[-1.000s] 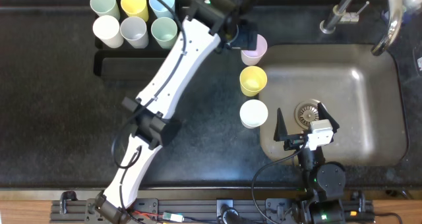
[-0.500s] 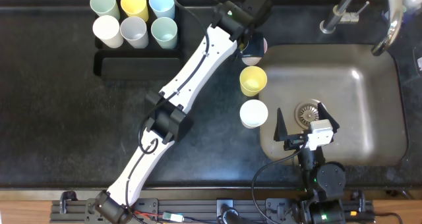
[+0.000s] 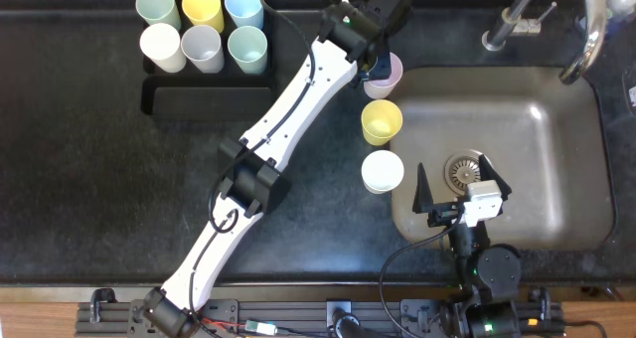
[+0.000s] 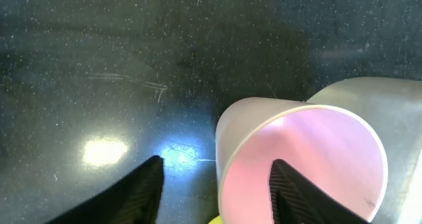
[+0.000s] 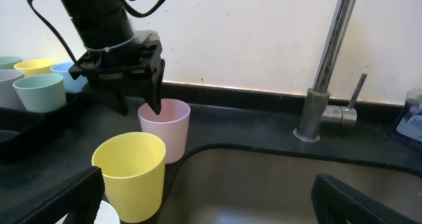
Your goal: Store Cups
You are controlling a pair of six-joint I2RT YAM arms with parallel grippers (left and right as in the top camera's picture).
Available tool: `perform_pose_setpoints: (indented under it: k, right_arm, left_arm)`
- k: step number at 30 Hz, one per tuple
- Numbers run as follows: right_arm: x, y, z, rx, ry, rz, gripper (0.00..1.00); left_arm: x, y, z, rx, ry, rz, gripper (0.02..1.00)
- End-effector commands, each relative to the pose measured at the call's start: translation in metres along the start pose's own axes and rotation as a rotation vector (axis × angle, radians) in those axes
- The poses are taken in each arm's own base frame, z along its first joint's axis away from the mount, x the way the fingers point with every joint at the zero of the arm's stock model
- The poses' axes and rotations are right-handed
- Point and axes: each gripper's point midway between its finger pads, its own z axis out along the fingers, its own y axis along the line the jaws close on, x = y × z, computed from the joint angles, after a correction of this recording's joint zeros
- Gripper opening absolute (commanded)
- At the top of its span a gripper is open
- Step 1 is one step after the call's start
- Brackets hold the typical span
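The left gripper has been lowered onto the pink cup, with its open fingers set astride the rim. Nothing appears gripped yet, so closing is judged the next step. The right gripper is held open and empty over the sink.

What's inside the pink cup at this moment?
One finger of the open left gripper is in the pink cup; the other is outside its wall. Nothing else shows inside, though the finger hides part of the bottom.
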Motion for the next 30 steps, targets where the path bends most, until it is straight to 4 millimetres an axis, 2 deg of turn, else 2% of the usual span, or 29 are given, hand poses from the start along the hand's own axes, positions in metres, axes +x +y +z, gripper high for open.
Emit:
perform_pose_setpoints:
  k: [1, 3, 5, 8, 13, 15, 17, 19, 24, 25, 27, 28, 29, 30]
  right_arm:
    - [0.003, -0.003, 0.000, 0.016, 0.000, -0.003, 0.998]
    - [0.003, -0.003, 0.000, 0.016, 0.000, -0.003, 0.996]
    - [0.003, -0.003, 0.000, 0.016, 0.000, -0.003, 0.998]
    - [0.003, -0.003, 0.000, 0.016, 0.000, -0.003, 0.998]
    - [0.003, -0.003, 0.000, 0.016, 0.000, -0.003, 0.998]
    - [0.003, -0.003, 0.000, 0.016, 0.000, -0.003, 0.998]
    - [0.003, -0.003, 0.000, 0.016, 0.000, -0.003, 0.998]
    - [0.003, -0.003, 0.000, 0.016, 0.000, -0.003, 0.998]
    - [0.003, -0.003, 0.000, 0.016, 0.000, -0.003, 0.996]
    - [0.003, -0.003, 0.000, 0.016, 0.000, -0.003, 0.998]
    - [0.003, -0.003, 0.000, 0.016, 0.000, -0.003, 0.998]
    - [0.003, -0.003, 0.000, 0.016, 0.000, -0.003, 0.996]
    - [0.003, -0.003, 0.000, 0.016, 0.000, -0.003, 0.996]
    - [0.003, -0.003, 0.000, 0.016, 0.000, -0.003, 0.998]
  left_arm:
    - [-0.003, 0.000, 0.007, -0.007, -0.013, -0.004, 0.459]
    - [-0.001, 0.001, 0.010, -0.007, -0.004, -0.004, 0.400]
    - [0.000, 0.001, 0.013, -0.005, 0.006, 0.000, 0.290]
    - [0.003, -0.001, 0.015, 0.005, 0.020, 0.027, 0.036]
    - [0.003, -0.003, 0.011, 0.018, 0.022, 0.028, 0.034]
    - [-0.006, -0.008, -0.009, 0.049, -0.013, 0.049, 0.036]
    - [-0.020, -0.011, -0.038, 0.082, -0.071, 0.089, 0.034]
    - [-0.034, -0.005, -0.072, 0.092, -0.136, 0.101, 0.036]
    - [-0.078, 0.038, -0.186, 0.111, -0.340, 0.083, 0.034]
    - [-0.090, 0.067, -0.227, 0.100, -0.412, 0.074, 0.034]
    - [-0.098, 0.105, -0.265, 0.069, -0.466, 0.056, 0.038]
    - [-0.100, 0.132, -0.283, 0.046, -0.487, 0.032, 0.036]
    - [-0.099, 0.160, -0.298, 0.015, -0.498, -0.001, 0.038]
    - [-0.095, 0.201, -0.311, -0.036, -0.501, -0.055, 0.036]
